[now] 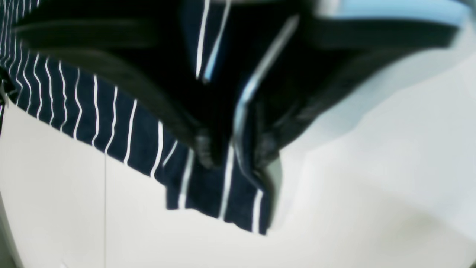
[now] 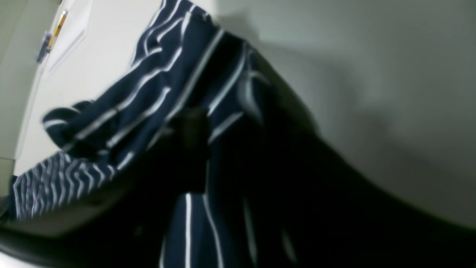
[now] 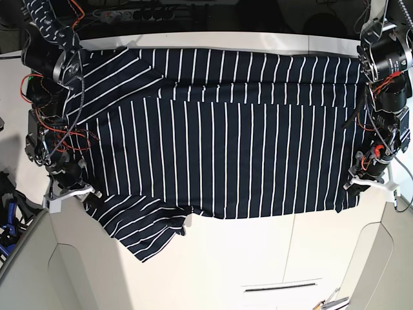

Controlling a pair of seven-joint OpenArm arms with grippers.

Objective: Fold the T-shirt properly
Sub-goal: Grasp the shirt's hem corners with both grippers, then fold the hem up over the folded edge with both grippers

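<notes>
Where the near edge is concerned: a bare strip of the white table (image 3: pixel 258 258) is seen in the base view, with a thin dark slot set into it.
T-shirt (image 3: pixel 219 142): it is spread flat across the middle of the table, stripes running near to far; one sleeve is laid out at the near corner on the right arm's side, and a folded band is seen along the far edge.
Left gripper (image 1: pixel 234 152): its fingers are seen drawn narrow on the corner of the shirt's hem, with cloth pinched between the dark pads and a short flap hanging past them.
Right gripper (image 2: pixel 208 137): striped cloth is bunched over one dark finger; whether it is clamped cannot be told, since the view is blurred and mostly blocked by fabric.
Obstruction: in both wrist views much of the frame is filled by dark finger bodies and shirt.
Surroundings: red wiring and black motor housings are seen on both arms at the table's sides.
View difference: only the base view shows the whole shirt; only the left wrist view shows the pinch.
</notes>
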